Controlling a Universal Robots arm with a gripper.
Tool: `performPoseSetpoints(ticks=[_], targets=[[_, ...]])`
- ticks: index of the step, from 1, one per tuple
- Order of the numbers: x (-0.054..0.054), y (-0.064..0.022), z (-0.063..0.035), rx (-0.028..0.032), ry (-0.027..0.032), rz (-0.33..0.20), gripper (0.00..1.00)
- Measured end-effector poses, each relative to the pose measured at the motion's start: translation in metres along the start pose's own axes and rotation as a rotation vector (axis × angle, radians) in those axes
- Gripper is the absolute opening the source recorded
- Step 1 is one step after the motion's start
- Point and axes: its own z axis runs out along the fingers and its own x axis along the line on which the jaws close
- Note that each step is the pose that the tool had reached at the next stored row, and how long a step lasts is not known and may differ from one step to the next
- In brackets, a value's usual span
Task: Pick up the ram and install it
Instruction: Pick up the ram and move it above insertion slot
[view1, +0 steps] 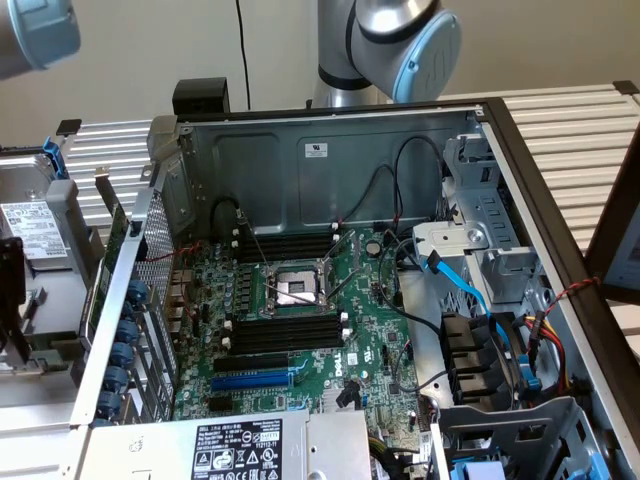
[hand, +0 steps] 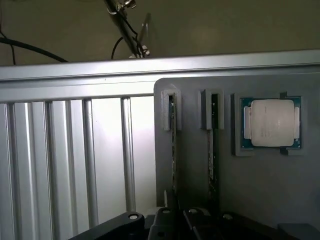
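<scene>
Where the ram (hand: 212, 150) stands, a processor (hand: 271, 122) lies near.

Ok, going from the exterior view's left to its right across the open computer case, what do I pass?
White-labelled grey metal box, row of blue plastic card clips, silver square processor socket, flat blue data cable, red and yellow wires.
</scene>
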Motion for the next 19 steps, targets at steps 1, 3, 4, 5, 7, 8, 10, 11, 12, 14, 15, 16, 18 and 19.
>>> performPoseSetpoints(ticks=[1, 3, 4, 5, 7, 8, 10, 11, 12, 14, 15, 16, 18, 19], targets=[[0.0, 0.0, -0.0045, 0.0, 0.0, 0.0, 0.12], [0.001, -0.0001, -0.0139, -0.0001, 0.0, 0.0, 0.12], [0.001, -0.0002, -0.0181, 0.0, 0.0, 0.0, 0.12], [0.001, -0.0002, -0.0229, -0.0002, 0.0001, 0.0, 0.12], [0.002, -0.0004, -0.0319, -0.0001, 0.0, 0.0, 0.12], [0.002, -0.0006, -0.0364, -0.0002, 0.0001, 0.0, 0.12], [0.003, -0.0014, -0.0453, 0.0, 0.0, 0.0, 0.12], [0.004, -0.0021, -0.0498, -0.0002, 0.0001, -0.001, 0.12], [0.005, -0.0038, -0.0547, 0.0, 0.0, -0.001, 0.12], [0.007, -0.008, -0.0636, -0.0003, -0.0026, -0.002, 0.12], [0.009, -0.0102, -0.068, -0.0003, -0.0042, -0.002, 0.12], [0.01, -0.0124, -0.0725, -0.0004, -0.0056, -0.003, 0.12], [0.012, -0.0167, -0.0814, -0.0005, -0.0087, -0.004, 0.12], [0.013, -0.0188, -0.0859, -0.0008, -0.0104, -0.004, 0.12]])
